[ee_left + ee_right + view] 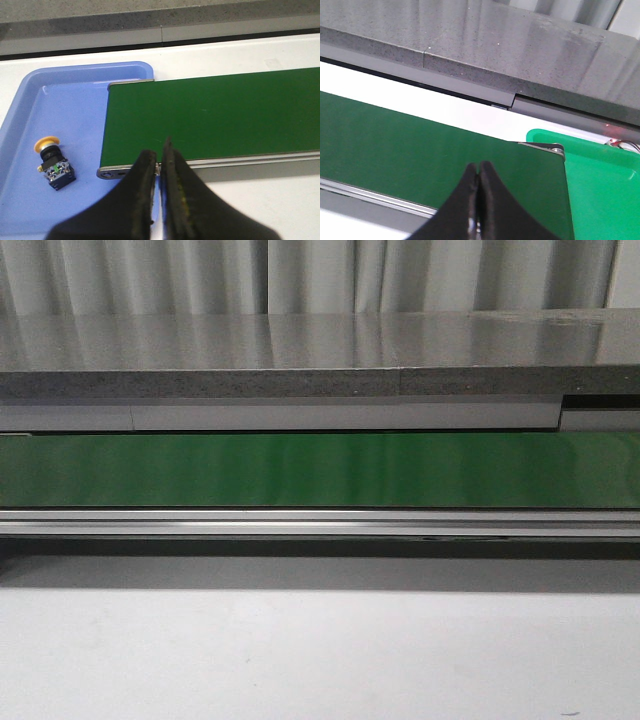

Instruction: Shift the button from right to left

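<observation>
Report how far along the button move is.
Looks done: the button lies in the blue tray at the green belt's left end, touched by nothing. In hand: nothing; the left pincer and right pincer are both shut and empty above the belt. Left: nothing visible, though the green tray is only partly in view.

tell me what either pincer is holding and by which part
Nothing. Both the left pincer and right pincer are shut empty; the button lies in the blue tray.

button [52, 162] in tray [30, 95] beside belt [210, 115]
</observation>
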Robot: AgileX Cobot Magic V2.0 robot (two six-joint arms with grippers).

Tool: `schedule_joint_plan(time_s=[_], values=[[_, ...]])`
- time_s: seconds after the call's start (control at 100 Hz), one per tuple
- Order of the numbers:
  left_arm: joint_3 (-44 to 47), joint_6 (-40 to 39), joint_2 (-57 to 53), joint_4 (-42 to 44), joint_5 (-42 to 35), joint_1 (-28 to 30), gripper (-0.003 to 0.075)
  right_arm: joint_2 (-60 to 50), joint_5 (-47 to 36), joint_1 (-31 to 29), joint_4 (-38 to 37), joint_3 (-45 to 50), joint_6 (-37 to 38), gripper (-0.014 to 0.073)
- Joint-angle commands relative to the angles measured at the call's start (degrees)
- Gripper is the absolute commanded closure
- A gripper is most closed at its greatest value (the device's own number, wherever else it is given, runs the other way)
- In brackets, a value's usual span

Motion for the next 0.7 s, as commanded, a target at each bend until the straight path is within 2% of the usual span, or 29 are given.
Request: schedule_joint_plan(time_s=[0.0, 0.08, 0.16, 0.25, 0.31, 0.69], values=[[1.56, -0.53, -1.48, 1.09, -10.08, -1.81, 0.0715, 0.02, -3.83, 0.09, 0.71, -1.50, -0.43, 0.0661], [5.64, -1.70, -3.73, 2.45, -16.80, -3.22, 0.0715, 0.02, -3.83, 0.09, 0.71, -1.50, -0.43, 0.0661], [10.09, -9.05, -6.31, 8.32, -23.86, -4.57, 0.0715, 0.02, -3.83, 0.09, 0.71, -1.50, -0.43, 0.0661], [14.28, -18.43, -9.07, 16.76, -27.28, -5.60, 0.0715, 0.02, -3.83, 0.09, 0.71, -1.50, -0.43, 0.0661], [16.53, -21.71, -10.77, 19.49, -28.24, -5.71, 0.0715, 0.02, -3.83, 0.09, 0.71, -1.50, -0.43, 0.0661], [29.73, -22.82, -27.55, 20.00, -29.67, -5.71, 0.0715, 0.02, -3.83, 0.09, 0.71, -1.50, -0.43, 0.0661]])
